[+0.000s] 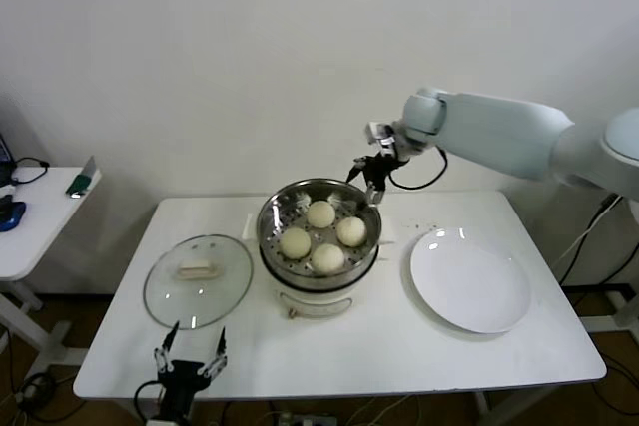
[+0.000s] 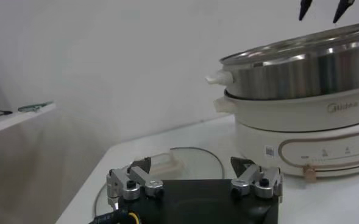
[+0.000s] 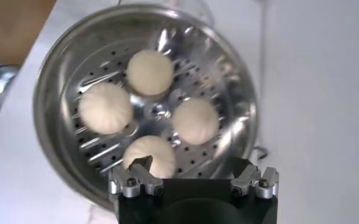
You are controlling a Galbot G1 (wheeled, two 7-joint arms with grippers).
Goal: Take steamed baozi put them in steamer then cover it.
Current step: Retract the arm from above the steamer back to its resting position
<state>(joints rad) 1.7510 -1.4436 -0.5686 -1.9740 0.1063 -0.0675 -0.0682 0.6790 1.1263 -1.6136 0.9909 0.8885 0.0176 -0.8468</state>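
We see all four baozi (image 1: pixel 321 213) sitting in the steamer (image 1: pixel 275 214), mid-desk, on its white pot base (image 1: pixel 318 298). One bun each at 12, 3, 6 and 9 o'clock on the perforated floor, close together around the centre.

Cover (image 1: pixel 198 280) lies flat on the desk (image 1: pixel 399 346) at 9 o'clock of the steamer, just beside the pot base, handle up. Steamer is uncovered.

Right hand (image 1: pixel 367 173) hangs above the steamer's far rim, about 1 o'clock of the basket, fingers spread wide, nothing in them. Its wrist view looks straight down into the basket; the left finger overlaps the nearest bun in view without touching.

Left hand (image 1: pixel 190 354) sits low at the desk's near edge, at 6 o'clock of the cover, fingers wide apart and empty. From its wrist view the cover's rim is right ahead, with the pot wall beyond it to one side.

Around: white plate (image 1: pixel 469 281) at 3 o'clock of the steamer, bare, apart from the pot. Small copper-coloured knob (image 1: pixel 293 313) at the pot's near side. A second white side table (image 1: pixel 30 226) stands off the desk's left edge with small items (image 1: pixel 80 182) on it.

Room: open desk surface along the near edge between the left hand and the plate. Wall close behind the far edge. The cover nearly reaches the desk's left edge.
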